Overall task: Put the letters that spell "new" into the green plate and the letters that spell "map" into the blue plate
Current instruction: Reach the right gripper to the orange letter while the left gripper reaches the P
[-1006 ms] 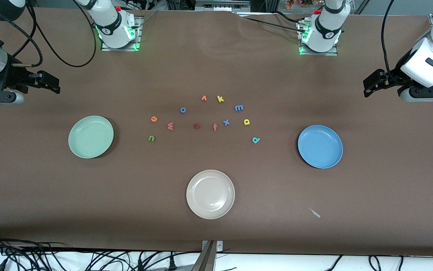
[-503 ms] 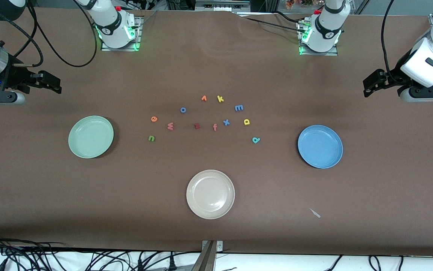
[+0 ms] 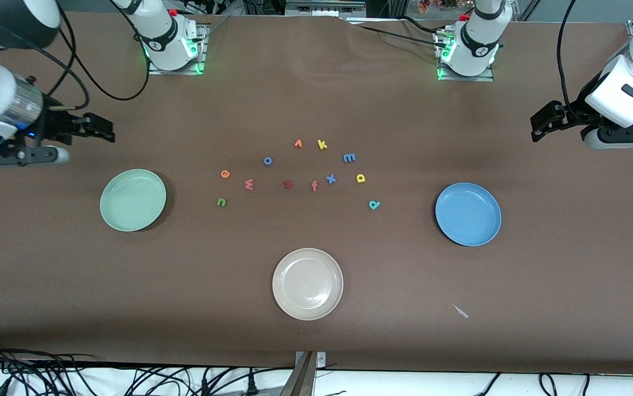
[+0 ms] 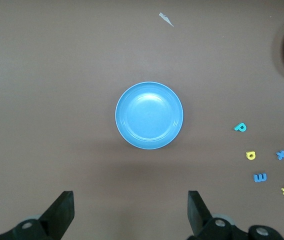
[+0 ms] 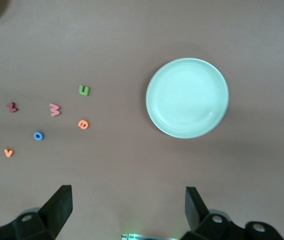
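The green plate (image 3: 132, 199) (image 5: 187, 97) lies toward the right arm's end, the blue plate (image 3: 468, 214) (image 4: 149, 115) toward the left arm's end; both hold nothing. Between them on the cloth lie the green "n" (image 3: 221, 202) (image 5: 84, 90), orange "e" (image 3: 225, 174) (image 5: 83, 124), salmon "w" (image 3: 249, 184) (image 5: 55, 109), blue "m" (image 3: 349, 158) (image 4: 260, 177), yellow "a" (image 3: 361, 178) (image 4: 251, 155) and teal "p" (image 3: 374, 204) (image 4: 239, 127). My right gripper (image 3: 104, 131) (image 5: 129, 205) hangs open beside the green plate. My left gripper (image 3: 539, 127) (image 4: 130, 210) hangs open beside the blue plate.
A beige plate (image 3: 307, 284) lies nearest the front camera. Other letters sit among the task's letters: blue "o" (image 3: 267, 160), orange "v" (image 3: 298, 143), yellow "k" (image 3: 322, 144), dark red "z" (image 3: 287, 184), orange "f" (image 3: 314, 186), blue "x" (image 3: 330, 179). A pale scrap (image 3: 461, 311) lies near the front edge.
My right arm has swung a little toward the table's middle, its gripper still open. The left arm, plates and letters have not moved.
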`<control>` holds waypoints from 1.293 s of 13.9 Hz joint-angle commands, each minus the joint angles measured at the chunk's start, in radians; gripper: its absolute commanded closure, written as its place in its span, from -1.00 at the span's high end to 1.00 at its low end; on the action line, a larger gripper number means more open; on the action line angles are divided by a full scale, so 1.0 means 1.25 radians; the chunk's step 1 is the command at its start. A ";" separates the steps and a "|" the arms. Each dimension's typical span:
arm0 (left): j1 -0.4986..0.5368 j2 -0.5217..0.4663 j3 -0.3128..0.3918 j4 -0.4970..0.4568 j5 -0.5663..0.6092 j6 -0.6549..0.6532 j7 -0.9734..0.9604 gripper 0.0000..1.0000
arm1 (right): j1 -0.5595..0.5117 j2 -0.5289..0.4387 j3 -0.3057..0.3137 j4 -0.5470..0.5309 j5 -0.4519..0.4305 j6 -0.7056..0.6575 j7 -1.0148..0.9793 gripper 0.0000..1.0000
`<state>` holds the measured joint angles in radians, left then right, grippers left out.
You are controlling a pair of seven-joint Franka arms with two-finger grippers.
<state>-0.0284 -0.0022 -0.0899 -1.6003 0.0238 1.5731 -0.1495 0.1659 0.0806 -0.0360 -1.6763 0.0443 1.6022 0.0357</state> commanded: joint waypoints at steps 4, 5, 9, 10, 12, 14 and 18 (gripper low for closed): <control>-0.004 0.014 0.002 0.027 0.007 -0.017 0.013 1.00 | 0.079 0.048 0.018 -0.120 0.032 0.188 0.186 1.00; -0.005 0.016 0.002 0.026 0.007 -0.017 0.012 1.00 | 0.082 0.051 0.027 -0.167 0.031 0.250 0.215 1.00; -0.032 0.078 0.001 0.026 0.015 -0.035 0.015 1.00 | 0.115 0.067 0.042 -0.359 0.027 0.523 0.238 1.00; -0.034 0.101 -0.004 0.027 0.007 -0.033 0.015 1.00 | 0.135 0.092 0.042 -0.374 0.027 0.559 0.245 1.00; -0.072 0.198 -0.025 0.048 0.015 -0.002 0.003 1.00 | 0.159 0.146 0.042 -0.376 0.027 0.613 0.288 1.00; -0.114 0.301 -0.025 0.096 0.013 0.032 -0.013 1.00 | 0.183 0.172 0.041 -0.382 0.026 0.639 0.311 1.00; -0.167 0.410 -0.027 0.125 0.007 0.168 -0.067 1.00 | 0.185 0.201 0.042 -0.463 0.023 0.794 0.341 1.00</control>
<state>-0.1959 0.4426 -0.1289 -1.5078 0.0238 1.7494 -0.2177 0.3924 0.3320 0.0193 -2.1901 0.0722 2.5055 0.4250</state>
